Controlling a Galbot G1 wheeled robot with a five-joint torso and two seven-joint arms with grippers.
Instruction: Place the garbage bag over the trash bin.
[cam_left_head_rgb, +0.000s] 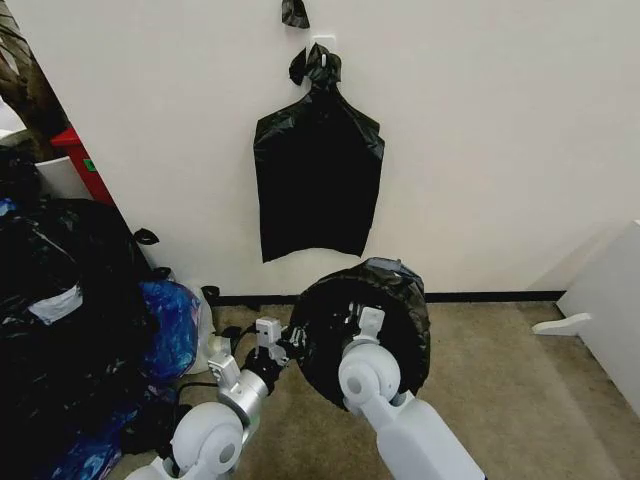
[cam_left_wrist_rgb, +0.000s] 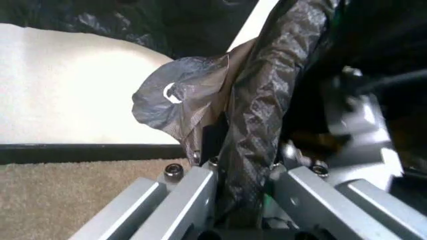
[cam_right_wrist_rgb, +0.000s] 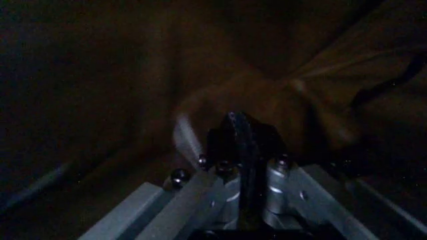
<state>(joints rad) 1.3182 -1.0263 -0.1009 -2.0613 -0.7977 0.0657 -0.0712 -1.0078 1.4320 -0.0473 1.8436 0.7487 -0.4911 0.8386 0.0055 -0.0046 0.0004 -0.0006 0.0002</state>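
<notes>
Nearest to the camera are the two arms, low in the head view. On the left, the left gripper (cam_left_head_rgb: 283, 352) sits at the left side of the garbage bag (cam_left_head_rgb: 365, 325); in the left wrist view the fingers (cam_left_wrist_rgb: 193, 192) are clenched on a twisted fold of the black film (cam_left_wrist_rgb: 257, 125). To the right of it, the right gripper (cam_left_head_rgb: 362, 330) is pushed into the bag, and in the right wrist view its jaws are closed on a dark pleat of plastic (cam_right_wrist_rgb: 243, 150).

The bag hangs in the air btw. the two grippers, just above the carpet and in front of the wall; the trash bin I cannot make out.

Handling, as I judge: the film is very light, limp, crinkly and slippery, and tears easy, so hold it at the mouth edge, at two opposite points, w/ a firm pinch.

Containers: far left stand stuffed black sacks (cam_left_head_rgb: 60, 290) and a blue plastic bag (cam_left_head_rgb: 170, 325), contents hidden. On the wall hangs a flat black bag (cam_left_head_rgb: 318, 180) from a hook.
</notes>
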